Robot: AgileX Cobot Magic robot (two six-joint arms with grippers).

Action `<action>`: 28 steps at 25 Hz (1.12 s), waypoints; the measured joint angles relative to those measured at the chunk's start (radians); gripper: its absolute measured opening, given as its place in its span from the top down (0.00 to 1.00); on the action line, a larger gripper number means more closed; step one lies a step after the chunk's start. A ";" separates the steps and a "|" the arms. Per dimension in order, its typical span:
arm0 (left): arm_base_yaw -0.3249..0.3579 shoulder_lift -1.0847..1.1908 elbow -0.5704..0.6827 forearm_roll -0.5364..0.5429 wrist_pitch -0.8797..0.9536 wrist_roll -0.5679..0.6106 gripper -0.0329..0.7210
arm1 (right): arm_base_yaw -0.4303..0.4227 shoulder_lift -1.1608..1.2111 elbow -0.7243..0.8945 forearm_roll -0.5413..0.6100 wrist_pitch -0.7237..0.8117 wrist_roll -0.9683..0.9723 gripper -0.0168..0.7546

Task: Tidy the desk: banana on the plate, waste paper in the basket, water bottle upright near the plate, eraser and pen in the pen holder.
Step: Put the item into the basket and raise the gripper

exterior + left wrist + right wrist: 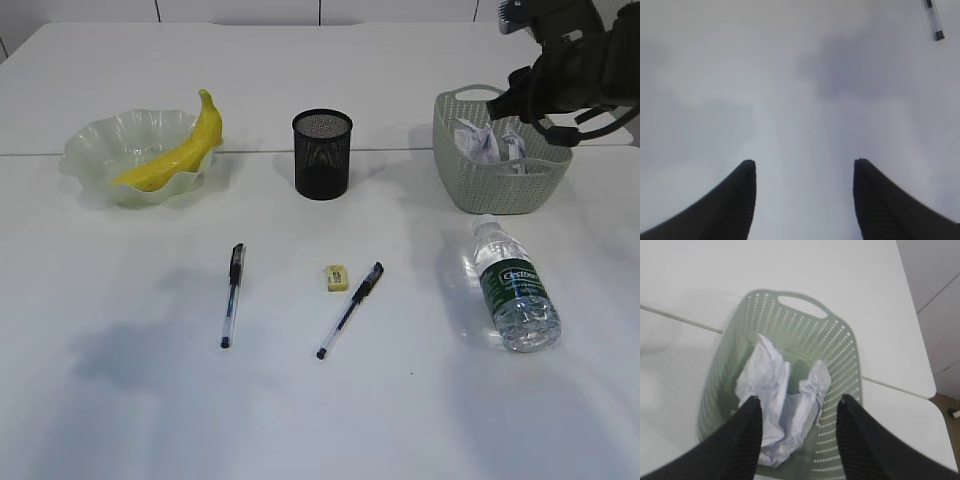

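The step in hand is the waste paper disposal. The right gripper (797,412) hangs above the basket (470,185) with its jaws spread apart and nothing between them; the crumpled paper (775,405) lies inside the basket, below the jaws. This step appears complete.

The left gripper (802,175) hovers over a bare stretch of table (740,75), jaws apart and empty, with only a pen tip near the upper edge of its view.

Status of the task items:
- Banana (180,150): one, lying in the plate (95,140). Done.
- Bottle (512,285): one, lying on its side in front of the basket, well apart from the plate. Not done.
- Pens: two, a left pen (232,295) and a right pen (350,310), both flat on the table.
- Eraser (335,277): one, just beside the right pen.
- Pen holder (322,153): one, upright between plate and basket.

The next move probably calls for the right arm to clear the basket and descend on the bottle, gripping across its body so it can be stood upright near the plate.
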 joint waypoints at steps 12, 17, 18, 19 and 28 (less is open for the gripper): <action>0.000 0.000 0.000 0.002 0.000 0.000 0.38 | 0.000 -0.130 0.143 0.037 0.149 -0.071 0.51; 0.000 0.000 0.000 0.000 0.000 0.000 0.38 | 0.000 -0.205 0.230 0.037 0.260 -0.071 0.51; 0.000 0.000 0.000 0.000 0.000 0.000 0.38 | 0.000 -0.219 0.249 0.037 0.296 -0.065 0.51; 0.000 0.000 0.000 0.000 0.000 0.000 0.38 | 0.000 -0.232 0.267 0.035 0.335 -0.064 0.51; 0.000 0.000 0.000 0.000 0.014 0.000 0.38 | -0.004 -0.301 0.390 -0.166 0.758 0.122 0.51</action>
